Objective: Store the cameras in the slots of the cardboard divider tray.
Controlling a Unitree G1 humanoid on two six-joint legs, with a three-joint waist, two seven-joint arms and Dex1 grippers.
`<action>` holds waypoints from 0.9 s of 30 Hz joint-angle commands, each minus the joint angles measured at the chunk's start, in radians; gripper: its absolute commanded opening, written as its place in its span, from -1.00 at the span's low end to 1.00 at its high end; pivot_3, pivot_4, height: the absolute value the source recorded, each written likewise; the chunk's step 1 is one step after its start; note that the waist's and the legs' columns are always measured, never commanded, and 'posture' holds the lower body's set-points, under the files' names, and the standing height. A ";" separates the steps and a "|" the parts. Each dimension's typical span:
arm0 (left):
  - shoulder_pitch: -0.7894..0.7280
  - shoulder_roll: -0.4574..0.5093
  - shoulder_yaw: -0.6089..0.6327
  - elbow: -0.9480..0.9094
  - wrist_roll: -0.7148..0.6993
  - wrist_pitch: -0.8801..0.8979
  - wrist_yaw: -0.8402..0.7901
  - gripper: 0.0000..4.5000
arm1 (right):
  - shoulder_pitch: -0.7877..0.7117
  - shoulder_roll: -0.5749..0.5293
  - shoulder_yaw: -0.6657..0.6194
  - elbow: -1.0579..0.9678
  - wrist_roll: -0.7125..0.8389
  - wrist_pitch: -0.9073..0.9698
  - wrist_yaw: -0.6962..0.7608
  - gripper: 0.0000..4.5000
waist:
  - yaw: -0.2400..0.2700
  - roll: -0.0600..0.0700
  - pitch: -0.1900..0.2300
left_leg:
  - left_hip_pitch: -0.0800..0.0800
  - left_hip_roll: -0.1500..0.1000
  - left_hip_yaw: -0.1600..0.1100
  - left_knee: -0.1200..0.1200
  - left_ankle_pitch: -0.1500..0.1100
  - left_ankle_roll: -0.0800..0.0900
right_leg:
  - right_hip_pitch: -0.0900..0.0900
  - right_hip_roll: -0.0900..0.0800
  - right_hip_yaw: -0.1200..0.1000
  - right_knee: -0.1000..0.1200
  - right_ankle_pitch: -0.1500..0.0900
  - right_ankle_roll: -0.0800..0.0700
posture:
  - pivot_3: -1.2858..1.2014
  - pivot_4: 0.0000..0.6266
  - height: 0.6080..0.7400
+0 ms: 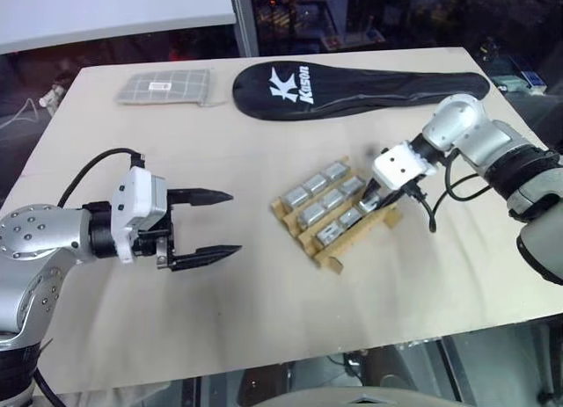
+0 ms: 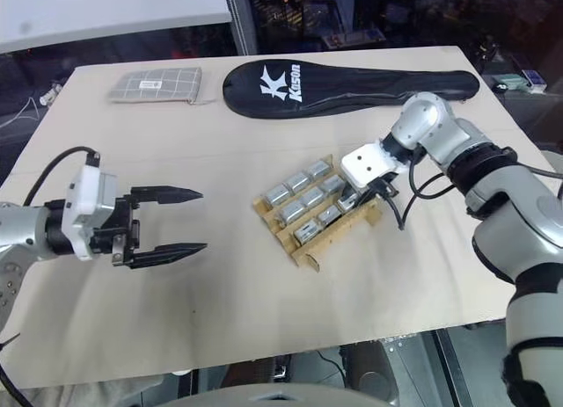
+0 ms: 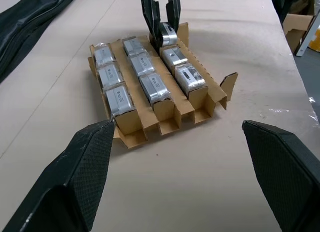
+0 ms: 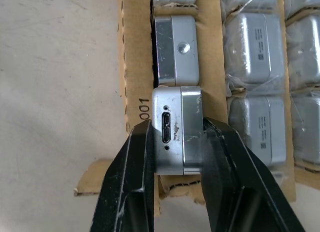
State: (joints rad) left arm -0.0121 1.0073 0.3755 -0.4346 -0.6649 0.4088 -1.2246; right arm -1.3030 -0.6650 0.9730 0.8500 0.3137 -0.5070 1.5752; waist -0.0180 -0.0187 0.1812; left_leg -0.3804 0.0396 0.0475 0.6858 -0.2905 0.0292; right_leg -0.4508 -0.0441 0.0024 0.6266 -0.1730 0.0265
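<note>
Head views
Table: a tan sheet covers the table (image 1: 132, 319); the cardboard divider tray (image 1: 352, 240) lies near its middle, set at a slant.
Cameras: silver-grey blocks fill the tray's slots in three rows; one of them is the camera (image 1: 295, 196) at the tray's left corner.
Right gripper (image 1: 371, 199): it points down at the tray's right end, its fingers closed on a camera that sits in the last row.
Left gripper (image 1: 220, 222): it hovers over bare table well to the left of the tray, fingers spread wide, nothing between them.
Far edge: a black Kason racket cover (image 1: 352, 86) lies there, with a grey gridded pad (image 1: 165, 86) to its left.

Left wrist view
Tray: three rows of cameras, three in each; a cardboard flap on the side sticks out.
Left fingers (image 3: 85, 167): far apart, with the tray ahead of them.
Right gripper: at the tray's far end, clamped on the held camera (image 3: 167, 34).

Right wrist view
Held camera (image 4: 177, 129): its port face shows; both black fingers (image 4: 130, 177) press its two sides.
Neighbour: another camera (image 4: 175, 49) lies just beyond it in the same slot.
</note>
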 commanded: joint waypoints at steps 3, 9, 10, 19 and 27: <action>0.008 0.005 0.036 -0.040 -0.016 0.002 0.009 0.87 | -0.029 0.004 -0.075 0.017 0.010 -0.025 0.039 0.36 | 0.002 0.000 0.000 | 0.000 0.000 0.000 0.000 0.000 0.000 | 0.000 0.000 0.000 0.000 0.000 0.000 | 0.03 -0.52 1.00; 0.002 -0.035 0.024 -0.044 -0.042 0.026 0.065 0.87 | -0.008 -0.116 -0.106 -0.126 0.116 0.092 0.039 0.36 | 0.008 0.001 0.001 | -0.002 -0.001 -0.001 0.000 0.000 0.000 | 0.000 -0.002 -0.001 -0.001 0.000 0.000 | 0.03 -0.52 1.00; 0.006 -0.065 0.023 -0.048 -0.056 0.040 0.101 0.87 | 0.015 -0.142 -0.144 -0.156 0.145 0.135 0.039 0.36 | 0.007 0.001 0.001 | -0.002 -0.001 0.000 0.000 0.000 0.000 | 0.000 -0.002 -0.001 -0.001 0.000 0.000 | 0.03 -0.52 1.00; 0.333 -0.272 0.014 -0.181 -0.002 -0.008 0.239 0.87 | 0.622 -0.494 -0.577 -0.554 0.244 0.370 -0.083 0.36 | 0.026 0.000 0.000 | -0.004 -0.002 -0.002 -0.001 0.000 0.000 | 0.000 -0.003 -0.003 -0.005 0.002 0.003 | 0.03 -0.52 1.00; 0.461 -0.508 -0.109 -0.220 0.248 -0.152 0.505 0.87 | 1.243 -0.429 -1.076 -0.777 0.404 0.586 -0.449 0.36 | 0.029 -0.003 -0.005 | 0.003 -0.002 0.001 0.003 -0.001 0.002 | 0.005 -0.002 0.001 0.001 -0.003 0.005 | 0.03 -0.52 1.00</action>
State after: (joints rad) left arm 0.4420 0.5076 0.2641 -0.6108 -0.4480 0.3084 -0.7475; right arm -0.1002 -1.1184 0.0073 0.1290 0.6882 0.0649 1.1905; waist 0.0107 -0.0214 0.1767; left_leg -0.3765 0.0380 0.0479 0.6890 -0.2916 0.0312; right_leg -0.4455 -0.0451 0.0038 0.6276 -0.1760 0.0317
